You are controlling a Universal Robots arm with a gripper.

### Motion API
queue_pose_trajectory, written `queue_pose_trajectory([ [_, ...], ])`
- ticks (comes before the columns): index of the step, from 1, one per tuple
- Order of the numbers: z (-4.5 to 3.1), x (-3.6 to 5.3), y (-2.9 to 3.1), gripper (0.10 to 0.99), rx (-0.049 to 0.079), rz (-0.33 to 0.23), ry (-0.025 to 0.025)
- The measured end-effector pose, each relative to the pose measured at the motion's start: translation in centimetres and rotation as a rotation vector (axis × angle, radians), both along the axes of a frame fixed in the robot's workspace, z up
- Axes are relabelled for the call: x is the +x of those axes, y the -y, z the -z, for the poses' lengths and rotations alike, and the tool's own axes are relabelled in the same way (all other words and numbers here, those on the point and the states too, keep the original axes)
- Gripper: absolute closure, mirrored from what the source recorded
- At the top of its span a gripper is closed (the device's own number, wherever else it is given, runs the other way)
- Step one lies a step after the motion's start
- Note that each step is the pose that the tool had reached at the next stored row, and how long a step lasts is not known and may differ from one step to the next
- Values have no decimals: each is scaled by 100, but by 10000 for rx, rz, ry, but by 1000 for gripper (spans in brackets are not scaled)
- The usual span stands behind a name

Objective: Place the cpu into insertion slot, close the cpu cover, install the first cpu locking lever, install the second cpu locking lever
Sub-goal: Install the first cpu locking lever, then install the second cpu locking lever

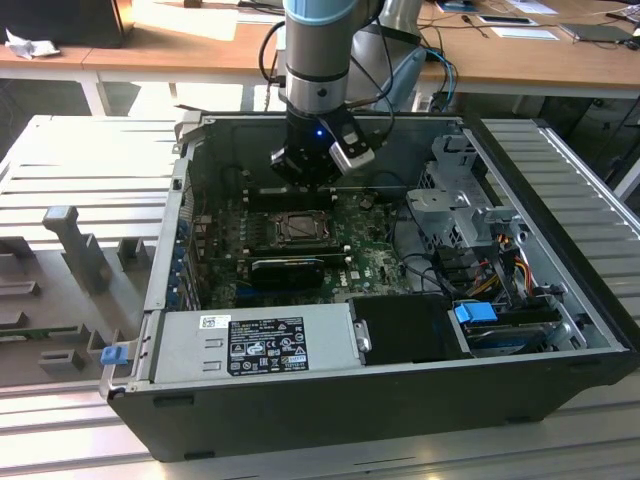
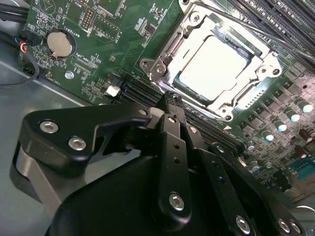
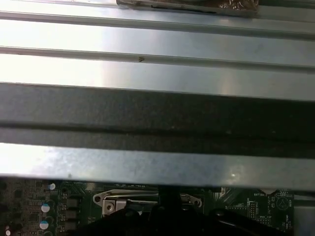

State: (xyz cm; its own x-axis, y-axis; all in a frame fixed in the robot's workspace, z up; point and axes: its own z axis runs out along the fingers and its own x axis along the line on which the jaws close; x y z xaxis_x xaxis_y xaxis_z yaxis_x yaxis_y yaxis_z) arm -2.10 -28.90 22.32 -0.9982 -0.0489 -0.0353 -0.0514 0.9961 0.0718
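You are seeing a white printed label (image 1: pixel 267 343) on the power supply (image 1: pixel 190 345), its lettering illegible. White markings are dotting the motherboard (image 2: pixel 106 54) too, none clearly readable.

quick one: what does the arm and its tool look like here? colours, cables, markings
Arm: silver-grey cylindrical body with a light-blue band at the top and black cables looping beside it. Below sits a black wrist block with a small blue light and a silver-white box on its side. Tool: matte black linked bars with silver screw heads.
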Motion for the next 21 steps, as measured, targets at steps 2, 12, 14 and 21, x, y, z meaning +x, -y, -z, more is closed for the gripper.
queue_pose_trajectory([
  [2,0,0,7,980,-1,-1,-1],
  [12,-203,0,43,980,-3,-1,-1],
  [14,-347,1,44,980,0,-4,-1],
  [21,-343,0,112,980,-53,-1,-1],
])
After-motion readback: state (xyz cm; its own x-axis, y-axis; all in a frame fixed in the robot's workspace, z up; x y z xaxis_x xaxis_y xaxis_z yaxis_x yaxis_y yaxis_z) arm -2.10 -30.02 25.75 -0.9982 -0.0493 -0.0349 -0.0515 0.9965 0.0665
